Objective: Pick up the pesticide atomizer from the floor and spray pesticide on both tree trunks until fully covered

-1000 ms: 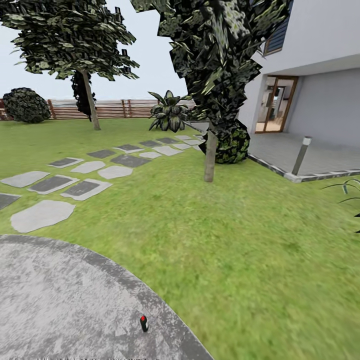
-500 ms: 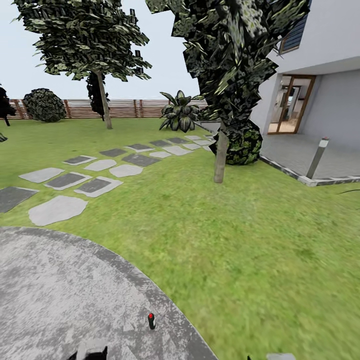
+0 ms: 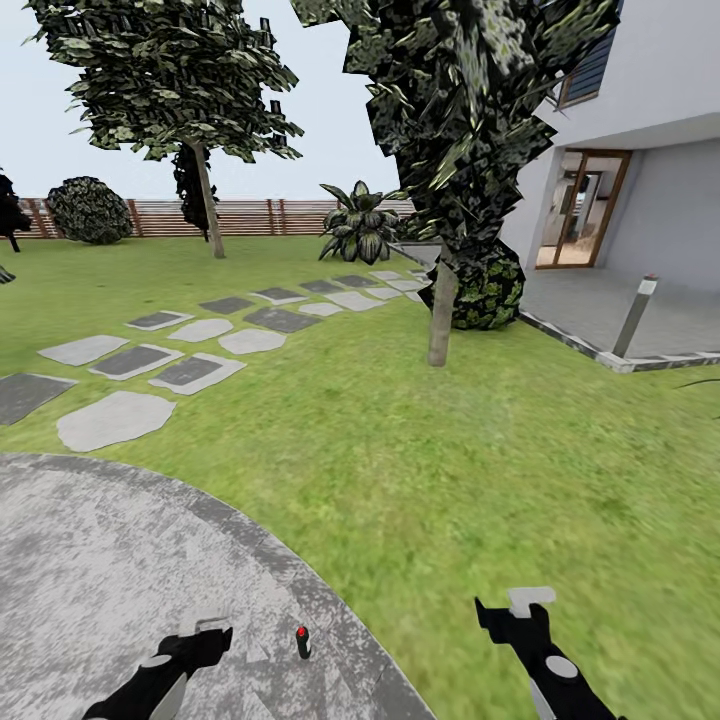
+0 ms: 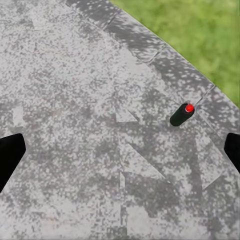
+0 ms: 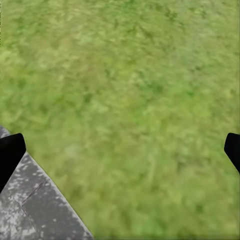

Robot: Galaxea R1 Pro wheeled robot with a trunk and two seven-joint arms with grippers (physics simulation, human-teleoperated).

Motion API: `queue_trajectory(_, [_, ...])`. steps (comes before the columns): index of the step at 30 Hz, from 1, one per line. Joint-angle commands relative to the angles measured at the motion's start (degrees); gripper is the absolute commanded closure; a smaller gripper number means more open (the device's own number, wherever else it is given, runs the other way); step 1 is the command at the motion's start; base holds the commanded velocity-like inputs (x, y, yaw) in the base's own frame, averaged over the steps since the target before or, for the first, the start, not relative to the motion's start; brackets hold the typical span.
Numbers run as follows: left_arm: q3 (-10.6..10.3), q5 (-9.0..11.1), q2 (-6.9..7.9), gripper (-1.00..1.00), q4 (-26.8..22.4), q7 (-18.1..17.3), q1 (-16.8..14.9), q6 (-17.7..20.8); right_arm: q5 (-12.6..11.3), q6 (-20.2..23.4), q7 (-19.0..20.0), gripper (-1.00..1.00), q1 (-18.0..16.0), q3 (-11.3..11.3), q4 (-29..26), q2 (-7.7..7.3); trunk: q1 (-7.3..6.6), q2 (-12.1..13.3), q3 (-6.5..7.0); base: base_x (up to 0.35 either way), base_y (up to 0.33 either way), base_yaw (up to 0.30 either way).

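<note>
Item: pesticide atomizer (image 3: 302, 642), upright on floor (image 3: 100, 560) near curved edge. My left hand (image 3: 205, 640) nearer, just beside, spread, empty. Right hand (image 3: 515, 612) over lawn (image 3: 480, 450), spread.

No text, number, brand or sign is legible anywhere — the pesticide atomizer (image 3: 302, 642) standing on the grey paving shows a red top and dark body, its label too small to read.
</note>
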Motion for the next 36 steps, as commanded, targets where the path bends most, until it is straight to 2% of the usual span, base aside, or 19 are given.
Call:
queue_trajectory(1, [0.0, 0.5, -0.04, -1.0, 0.0, 0.0, 0.0, -0.1, 0.0, -0.1, 0.0, -1.0, -0.1, 0.0, 0.1, 0.0, 0.0, 0.0, -0.05, 0.0, 0.0, 0.0])
queue_trajectory(12, [-0.1, 0.5, -0.1, -1.0, 0.0, -0.5, 0.0, -0.1, 0.0, -0.1, 0.1, -1.0, -0.1, 0.0, 0.0, -0.15, 0.0, 0.0, -0.05, 0.0, 0.0, 0.0])
queue_trajectory(28, [0.0, 0.5, -0.1, -1.0, 0.0, -0.5, -0.1, -0.1, 0.0, 0.0, 0.1, -1.0, -0.1, 0.0, 0.0, -0.16, 3.51, -6.4, -2.95, 0.0, 0.0, 0.0])
queue_trajectory(36, [0.1, 0.5, -0.1, -1.0, 0.0, -0.5, -0.1, -0.2, 0.1, 0.0, 0.1, -1.0, -0.1, 0.0, 0.0, -0.16, 5.27, -9.7, -4.89, 0.0, 0.0, 0.0])
